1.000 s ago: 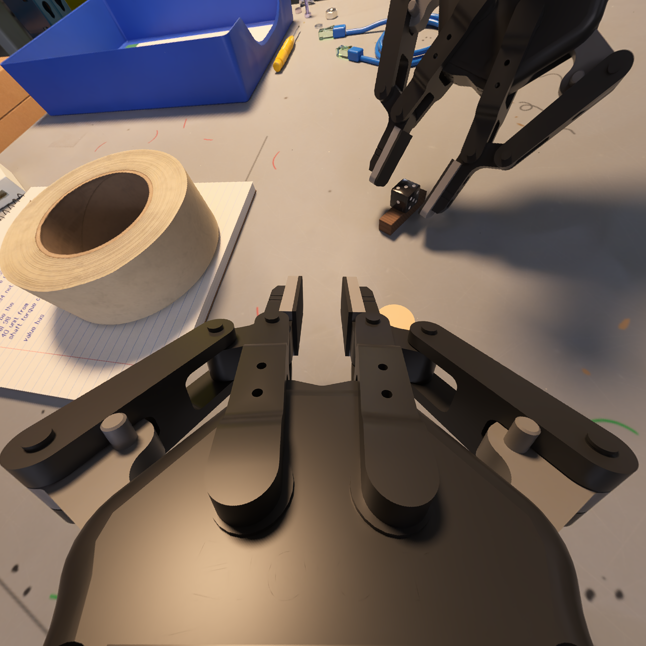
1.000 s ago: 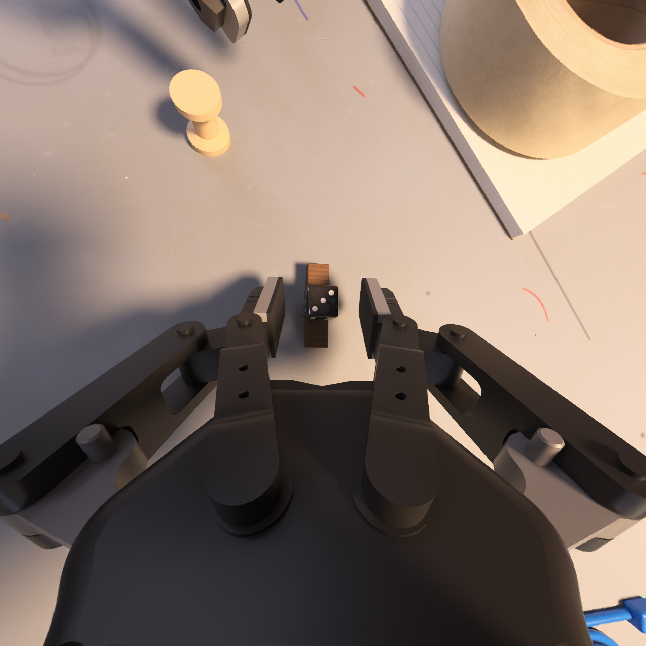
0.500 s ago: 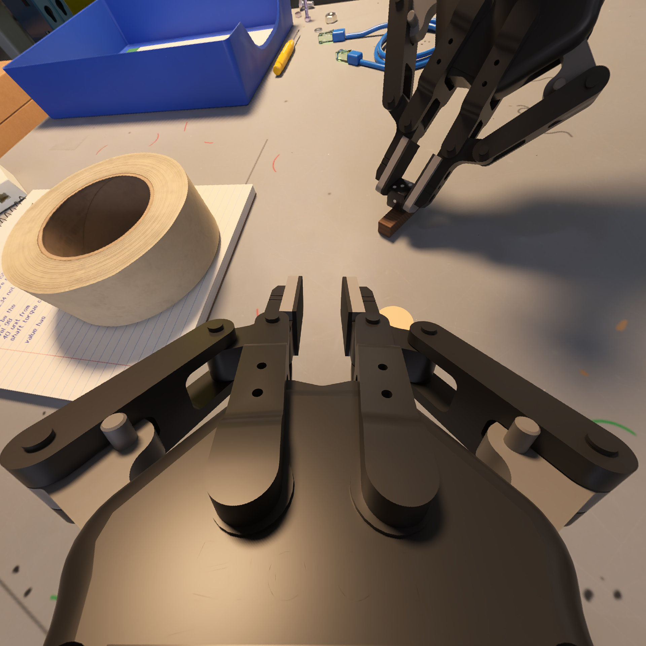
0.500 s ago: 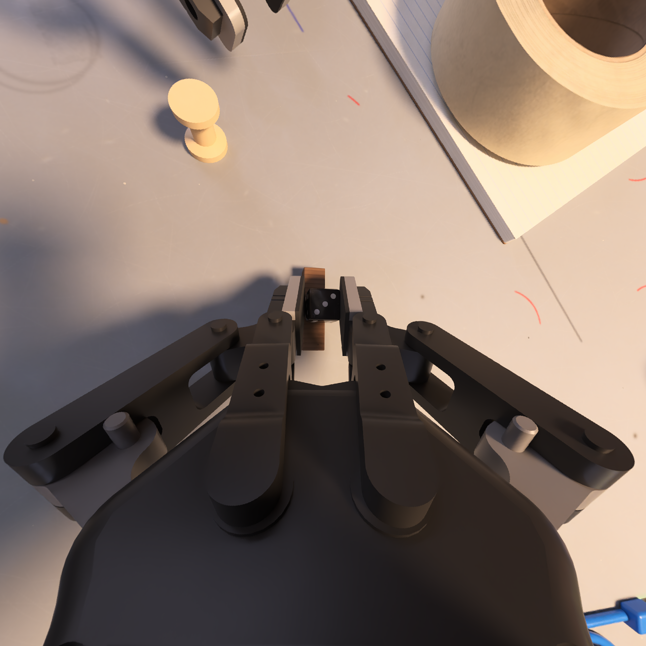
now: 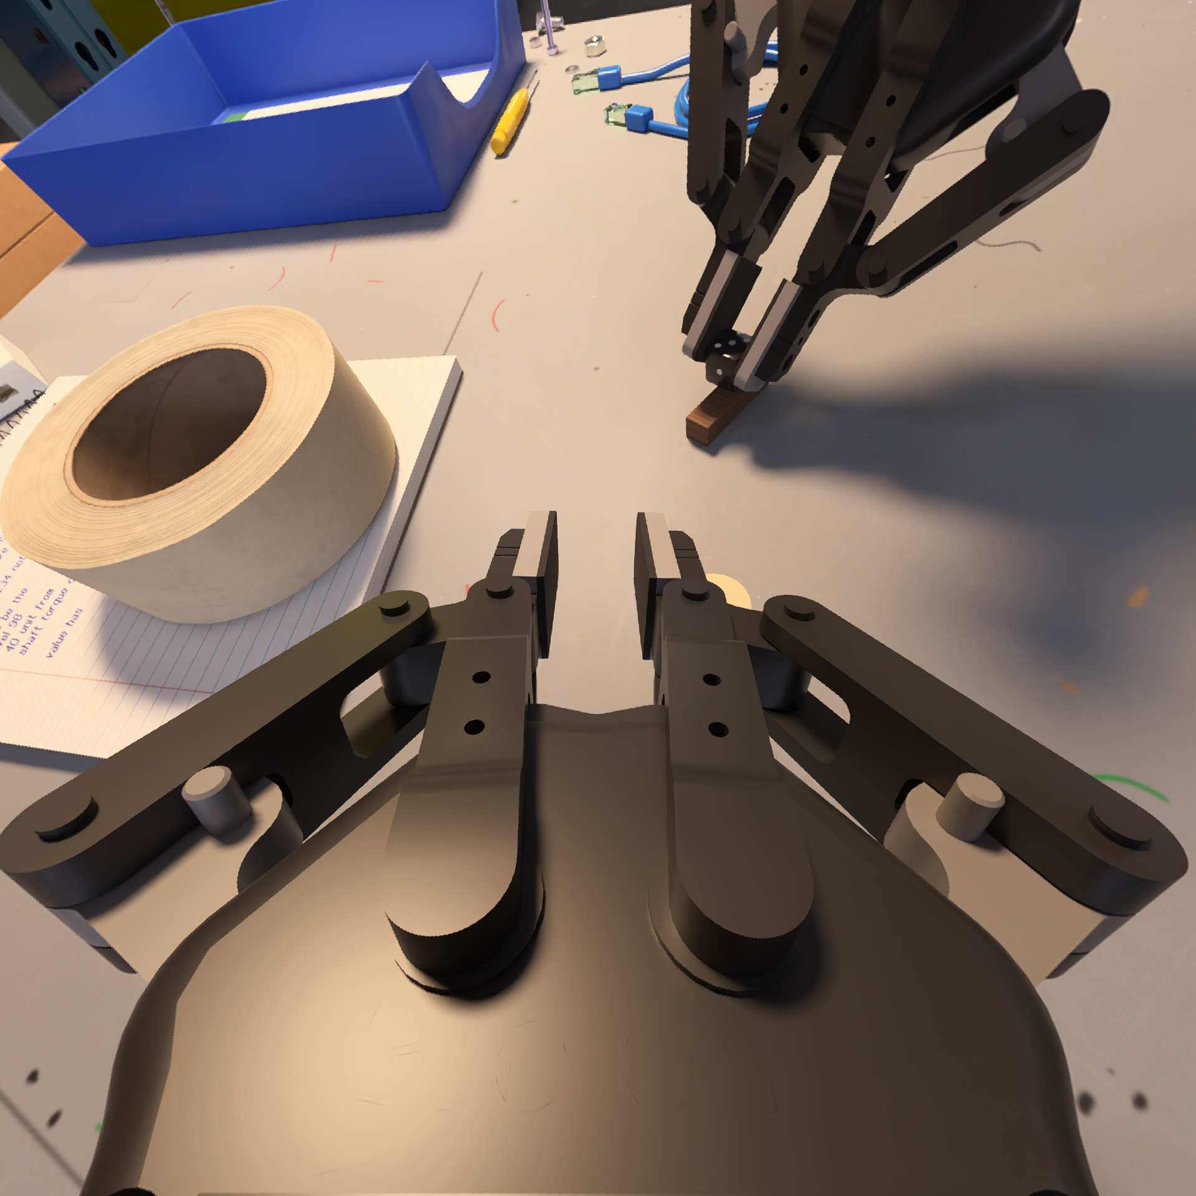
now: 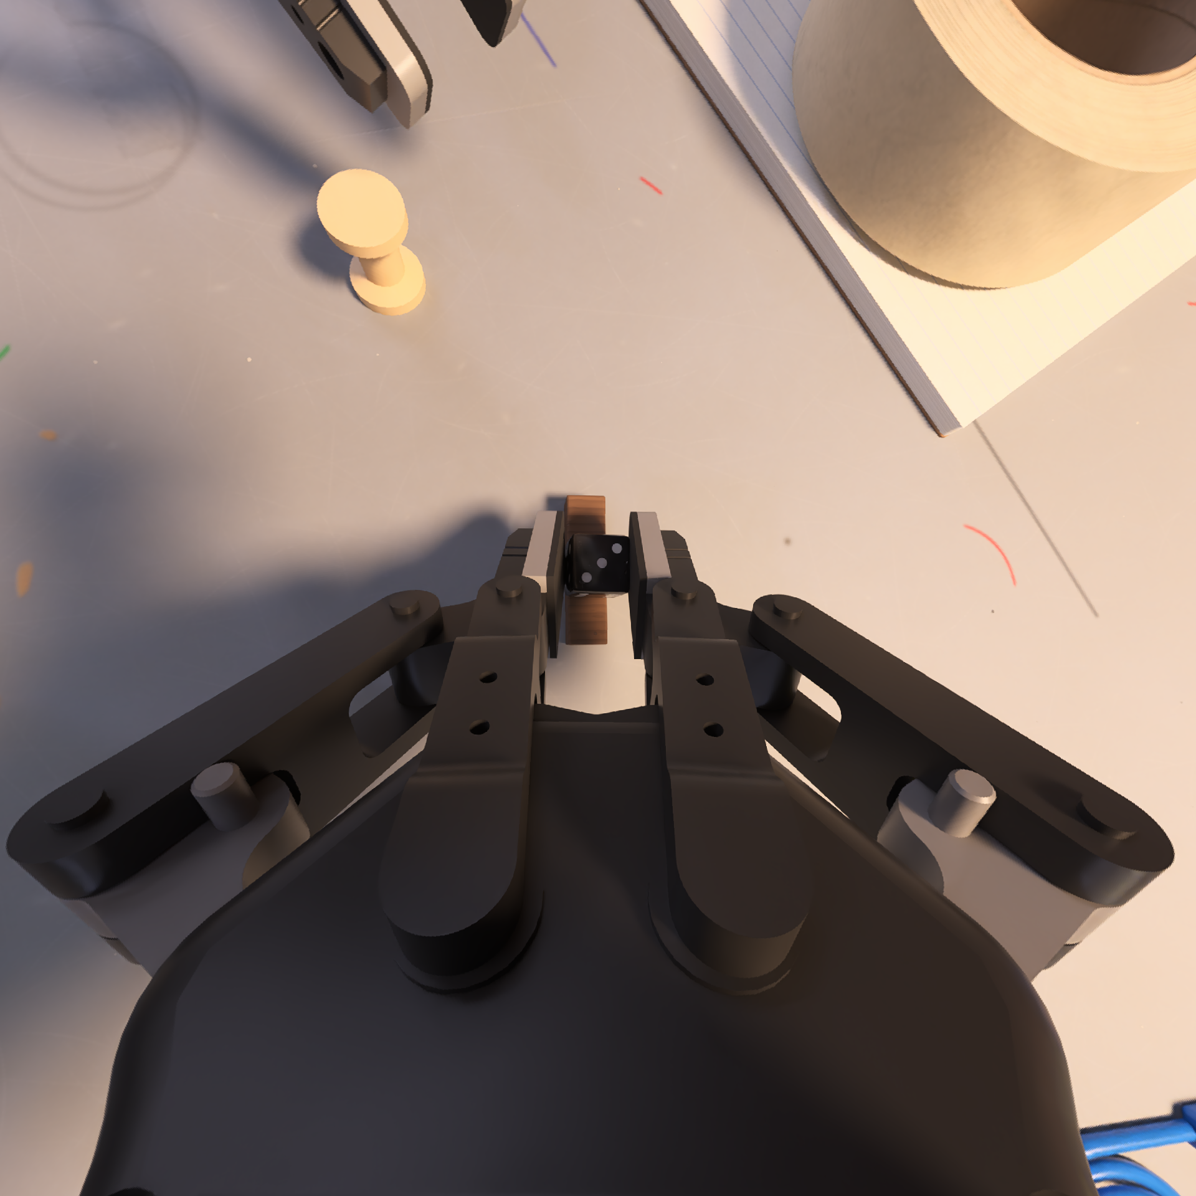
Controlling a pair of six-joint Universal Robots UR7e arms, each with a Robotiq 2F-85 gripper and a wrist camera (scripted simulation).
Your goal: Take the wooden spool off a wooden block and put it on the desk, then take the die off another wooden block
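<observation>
My right gripper point(image 6: 595, 550) is shut on the black die point(image 6: 598, 563), directly over the small dark wooden block point(image 6: 586, 624); I cannot tell whether the die still touches the block. The left wrist view shows the same grip point(image 5: 731, 362), with the die point(image 5: 725, 353) over the block point(image 5: 712, 414). The pale wooden spool point(image 6: 372, 239) stands upright on the desk, apart from any block. My left gripper point(image 5: 595, 550) is open and empty, just above the desk. The spool point(image 5: 731, 589) peeks out behind its right finger.
A large tape roll point(image 5: 194, 453) sits on a lined notepad point(image 5: 401, 414) at the left. A blue tray point(image 5: 259, 162), a yellow screwdriver point(image 5: 508, 120) and a blue cable point(image 5: 653, 120) lie at the back. The tape roll point(image 6: 971, 162) and notepad point(image 6: 938, 362) also show in the right wrist view.
My right gripper was open around the die a second ago and has closed on it. The left gripper has shifted slightly and the spool has not moved.
</observation>
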